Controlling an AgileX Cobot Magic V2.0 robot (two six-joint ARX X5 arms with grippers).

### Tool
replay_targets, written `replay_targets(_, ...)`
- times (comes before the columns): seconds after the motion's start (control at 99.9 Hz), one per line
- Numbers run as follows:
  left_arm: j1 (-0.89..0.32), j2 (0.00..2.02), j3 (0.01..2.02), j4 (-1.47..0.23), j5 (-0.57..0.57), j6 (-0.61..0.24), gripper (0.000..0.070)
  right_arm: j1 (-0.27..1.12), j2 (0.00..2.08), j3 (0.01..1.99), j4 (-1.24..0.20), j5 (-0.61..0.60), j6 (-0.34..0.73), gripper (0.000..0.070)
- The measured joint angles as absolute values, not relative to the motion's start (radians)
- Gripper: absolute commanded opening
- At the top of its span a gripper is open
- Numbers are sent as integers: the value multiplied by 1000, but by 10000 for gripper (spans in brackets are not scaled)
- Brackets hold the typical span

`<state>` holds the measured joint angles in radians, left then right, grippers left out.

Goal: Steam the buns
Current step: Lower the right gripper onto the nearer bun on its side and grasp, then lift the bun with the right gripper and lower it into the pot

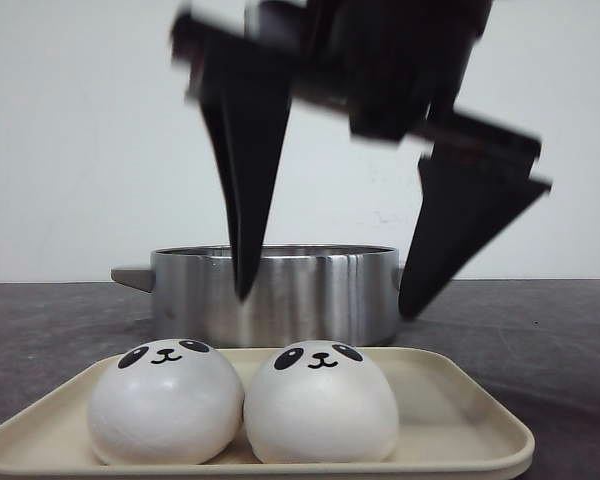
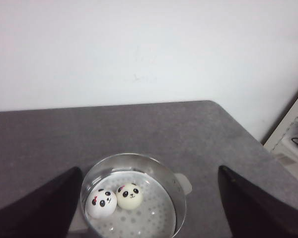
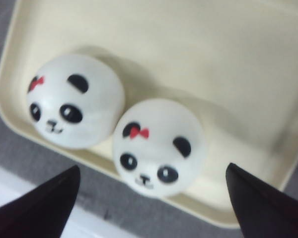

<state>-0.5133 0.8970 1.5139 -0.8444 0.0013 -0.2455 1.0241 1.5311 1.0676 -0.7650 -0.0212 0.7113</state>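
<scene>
Two panda-faced buns (image 1: 166,401) (image 1: 321,401) sit touching side by side on a cream tray (image 1: 460,420), and two more (image 2: 101,204) (image 2: 129,196) lie together on the perforated floor of the steel pot (image 1: 280,292) behind it on the dark surface (image 1: 540,330). The right gripper (image 3: 151,208) hovers over the tray pair, jaws spread wide and empty. The left gripper (image 2: 149,203) is held high and back from the pot, jaws likewise spread wide apart and empty.

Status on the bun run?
Both grippers open, empty. Right gripper over two tray buns. Two buns in the pot. Nothing blocking.
</scene>
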Motion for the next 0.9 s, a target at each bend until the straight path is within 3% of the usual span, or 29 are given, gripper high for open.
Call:
replay_targets(0.31, -513, 903, 1514, -862, 1, -245, 512, 986, 1628, 1068, -745, -59, 706, 531)
replay_targets(0.37, -513, 903, 1514, -864, 1, -245, 512, 981, 1639, 1068, -742, -67, 705, 503)
replay_targets(0.48, -513, 903, 1514, -873, 1, -245, 512, 976, 1654, 1068, -730, -96, 704, 332)
replay_targets(0.52, -513, 903, 1514, -878, 1, -245, 512, 974, 1659, 1068, -731, -110, 703, 199)
replay_targets(0.56, -513, 903, 1514, -881, 1, -245, 512, 974, 1663, 1068, -728, -125, 699, 7)
replay_targets(0.57, -513, 903, 1514, -881, 1, -245, 512, 973, 1663, 1068, -728, -128, 697, 0)
replay_targets(0.901, -513, 903, 1514, -884, 1, -245, 512, 973, 1575, 1161, -761, -93, 626, 9)
